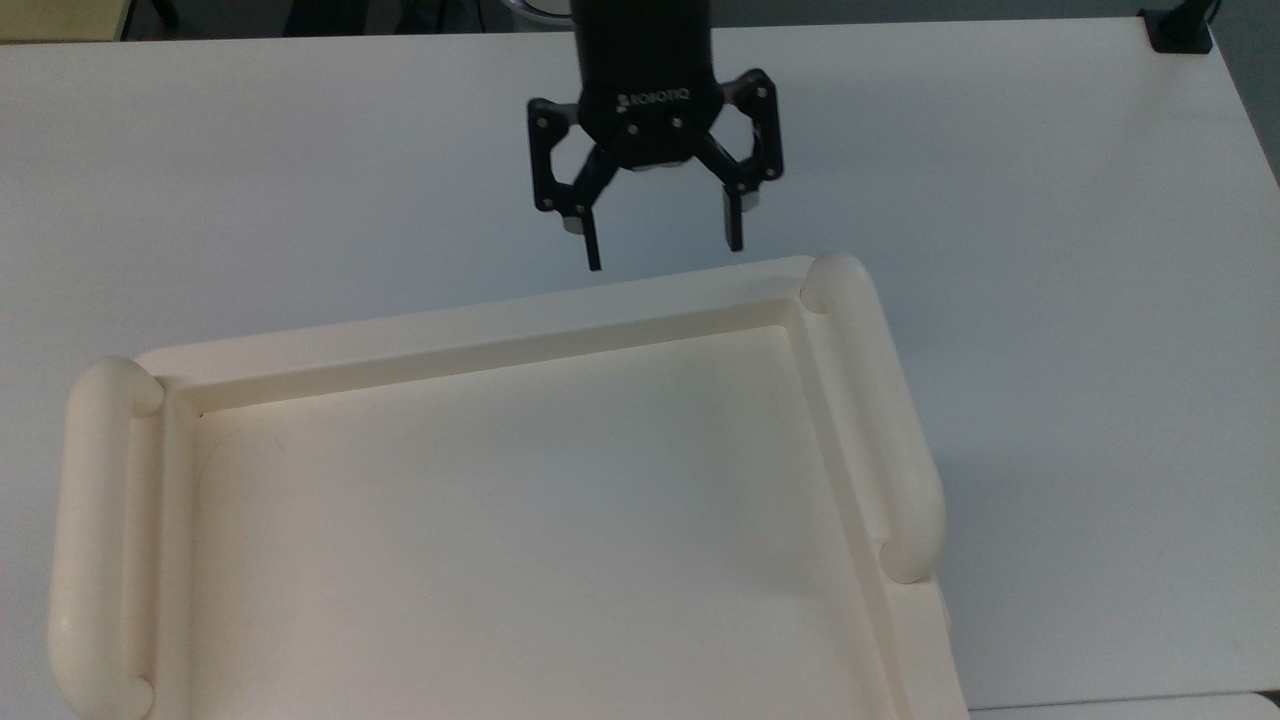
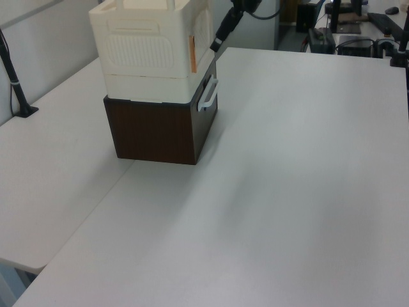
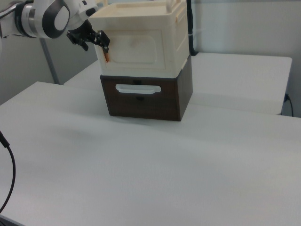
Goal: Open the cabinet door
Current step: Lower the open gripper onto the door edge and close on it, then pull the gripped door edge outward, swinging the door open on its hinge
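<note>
The gripper (image 1: 665, 243) hangs above the white worktop (image 1: 1050, 300) with its jaws spread apart and nothing between them, fingertips pointing toward the cream cabinet (image 2: 153, 48). In the top view it sits just off the far rim of the cabinet's recessed top (image 1: 520, 520), nearer the top view's right rail (image 1: 885, 420) than the left rail (image 1: 95, 530), and apart from the rim.

The cream cabinet stands on a dark brown drawer box (image 3: 146, 101) with a pale bar handle (image 3: 138, 88) on its front. In the left view the stack sits toward the worktop's far left corner, close to the seam where a second white table (image 2: 51, 185) adjoins.

The cabinet door (image 3: 134, 47) is the cream panel with a raised rounded border on the cabinet's front face, directly above the drawer handle in the right view. It lies flush with the cabinet body, shut. A thin orange-brown strip (image 3: 106, 55) runs down the door's edge at the right view's left; in the left view the strip (image 2: 192, 54) shows on the cabinet's corner.

In the right view the gripper (image 3: 92, 39) is at the cabinet's upper left corner, right beside that strip; whether it touches cannot be told. In the left view the gripper (image 2: 218, 39) slants down toward the cabinet's right face.
</note>
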`<state>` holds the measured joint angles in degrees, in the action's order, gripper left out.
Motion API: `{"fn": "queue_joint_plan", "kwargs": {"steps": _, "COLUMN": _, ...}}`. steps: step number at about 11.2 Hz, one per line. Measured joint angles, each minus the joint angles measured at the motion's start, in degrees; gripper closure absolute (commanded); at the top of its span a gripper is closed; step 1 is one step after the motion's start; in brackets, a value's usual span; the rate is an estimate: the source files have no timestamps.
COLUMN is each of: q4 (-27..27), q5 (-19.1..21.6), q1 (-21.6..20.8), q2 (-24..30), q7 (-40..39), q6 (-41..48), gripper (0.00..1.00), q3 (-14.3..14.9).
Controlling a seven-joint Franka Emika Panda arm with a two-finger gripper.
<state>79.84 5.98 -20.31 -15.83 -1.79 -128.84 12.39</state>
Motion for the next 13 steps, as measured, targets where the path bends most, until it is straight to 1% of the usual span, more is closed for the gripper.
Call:
{"fn": "queue_joint_plan", "kwargs": {"steps": 2, "q4": -1.6, "q5": 0.0, "q1": -3.8, "q2": -2.8, "q7": 2.9, "q6": -3.6, "gripper": 0.11, "q3": 3.5}}
{"fn": "queue_joint_plan", "kwargs": {"steps": 4, "q4": -2.3, "q5": 0.0, "q1": -4.7, "q2": -5.1, "q7": 5.3, "q6": -8.5, "gripper": 0.18, "q3": 4.6}}
{"fn": "queue_joint_plan", "kwargs": {"steps": 5, "q4": -2.8, "q5": 0.0, "q1": -4.7, "q2": -5.6, "q7": 5.7, "q6": -9.9, "gripper": 0.24, "q3": 4.8}}
{"fn": "queue_joint_plan", "kwargs": {"steps": 7, "q4": -4.6, "q5": -0.1, "q1": -4.7, "q2": -6.2, "q7": 5.8, "q6": -10.1, "gripper": 0.45, "q3": 4.9}}
{"fn": "queue_joint_plan", "kwargs": {"steps": 10, "q4": -5.4, "q5": -2.7, "q1": -5.4, "q2": -7.0, "q7": 5.7, "q6": -10.1, "gripper": 0.69, "q3": 4.9}}
{"fn": "queue_joint_plan", "kwargs": {"steps": 11, "q4": -5.5, "q5": -3.3, "q1": -5.5, "q2": -7.4, "q7": 5.8, "q6": -10.1, "gripper": 0.82, "q3": 5.0}}
{"fn": "queue_joint_plan", "kwargs": {"steps": 12, "q4": -5.5, "q5": -3.4, "q1": -5.4, "q2": -7.7, "q7": 5.8, "q6": -10.1, "gripper": 0.91, "q3": 5.3}}
{"fn": "queue_joint_plan", "kwargs": {"steps": 13, "q4": -5.5, "q5": -3.5, "q1": -5.4, "q2": -7.8, "q7": 5.8, "q6": -10.1, "gripper": 0.95, "q3": 5.6}}
